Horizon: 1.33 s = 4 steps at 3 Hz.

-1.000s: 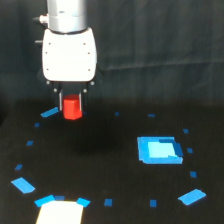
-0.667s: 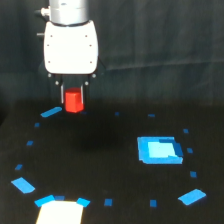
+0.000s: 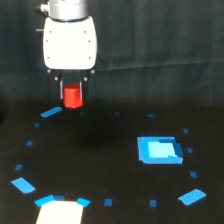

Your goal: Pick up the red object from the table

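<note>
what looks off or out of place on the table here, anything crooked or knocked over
Nothing stands out. The red object sits upright between the fingers of the hand, above the black table. The blue square patch and the white patch lie flat, nothing spilled or damaged.

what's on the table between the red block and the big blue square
In the exterior view, the stretch between the red object, held in the end effector, and the blue square patch is bare black table; only small blue dots sit nearby.
</note>
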Available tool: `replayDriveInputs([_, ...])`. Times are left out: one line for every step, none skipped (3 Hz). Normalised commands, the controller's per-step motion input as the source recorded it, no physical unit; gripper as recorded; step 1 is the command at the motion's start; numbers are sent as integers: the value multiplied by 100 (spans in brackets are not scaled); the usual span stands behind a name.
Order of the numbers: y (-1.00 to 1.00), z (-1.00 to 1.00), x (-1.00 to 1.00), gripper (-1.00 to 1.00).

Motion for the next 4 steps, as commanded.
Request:
replayDriveInputs([51, -55, -42, -100])
replayDriveInputs([-6, -31, -16, -97])
replayDriveInputs([8, -15, -46, -89])
replayDriveInputs([-70, -8, 6, -100])
